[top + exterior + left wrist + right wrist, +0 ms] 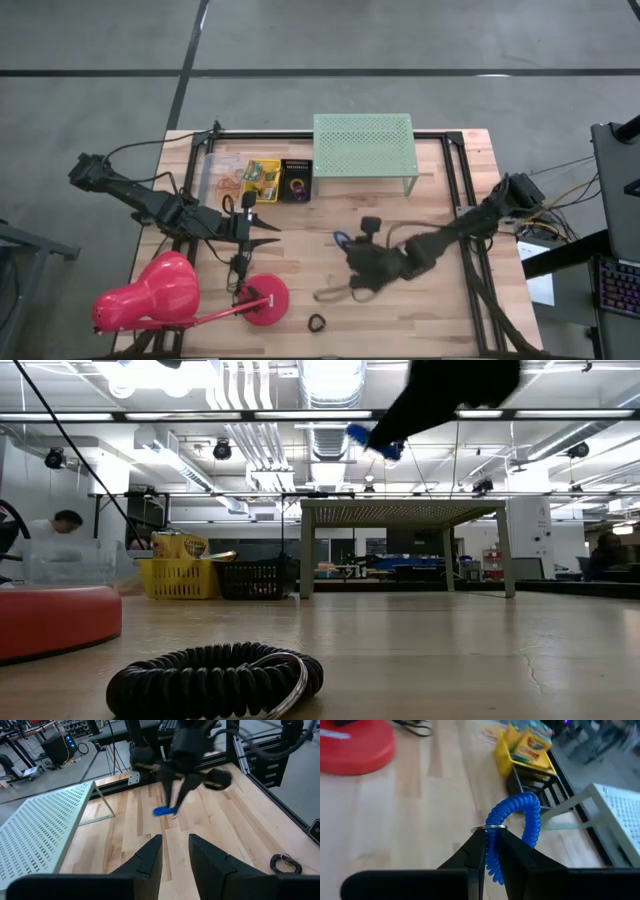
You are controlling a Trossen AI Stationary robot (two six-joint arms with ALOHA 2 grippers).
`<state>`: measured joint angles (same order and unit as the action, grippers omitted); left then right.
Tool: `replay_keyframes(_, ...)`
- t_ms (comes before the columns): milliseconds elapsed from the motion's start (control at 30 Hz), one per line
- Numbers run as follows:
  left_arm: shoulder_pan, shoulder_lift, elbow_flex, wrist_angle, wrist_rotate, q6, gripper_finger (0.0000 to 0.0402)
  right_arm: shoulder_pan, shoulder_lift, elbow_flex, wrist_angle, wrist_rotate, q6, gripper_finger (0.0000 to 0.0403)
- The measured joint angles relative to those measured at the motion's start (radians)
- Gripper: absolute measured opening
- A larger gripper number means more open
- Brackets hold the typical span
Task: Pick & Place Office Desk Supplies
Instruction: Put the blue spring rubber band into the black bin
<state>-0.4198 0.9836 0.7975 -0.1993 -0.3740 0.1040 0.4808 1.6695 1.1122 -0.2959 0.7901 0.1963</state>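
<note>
Blue coiled plastic ring loop [517,827] | held off the table, centre of high view, right gripper [491,851] fingers clamped on it | step: carry | next: hand over to left gripper | left gripper [174,851] parted, empty.

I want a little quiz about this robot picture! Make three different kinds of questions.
1. True or false: the right gripper is shut on the blue coil loop.
2. Which loop lies alone near the table's front edge? A) black coil loop B) orange C) purple
3. Fill in: the left gripper is ____ and holds nothing.

Key: 1 true; 2 A; 3 open.
</note>
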Motion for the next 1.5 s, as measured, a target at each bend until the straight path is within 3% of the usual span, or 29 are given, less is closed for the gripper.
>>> replay_keyframes(333, 0.0, 0.0, 0.0, 0.0, 0.0, 0.0, 0.0098, -0.236, 0.003, -0.127, 0.419, -0.37, -0.152, 0.0036)
replay_keyframes(667, 0.0, 0.0, 0.0, 0.0, 0.0, 0.001, 0.0098, -0.311, 0.036, -0.174, 0.649, -0.435, -0.142, 0.0036)
replay_keyframes(900, 0.0, 0.0, 0.0, 0.0, 0.0, 0.001, 0.0098, -0.307, 0.215, -0.143, 0.814, -0.438, -0.129, 0.0036)
replay_keyframes(1233, 0.0, 0.0, 0.001, -0.01, 0.0, 0.002, 0.0098, -0.307, 0.444, 0.021, 0.803, -0.46, -0.08, 0.0036)
replay_keyframes(1500, 0.0, 0.0, 0.001, -0.01, 0.0, 0.002, 0.0098, -0.307, 0.493, 0.127, 0.671, -0.459, -0.04, 0.0036)
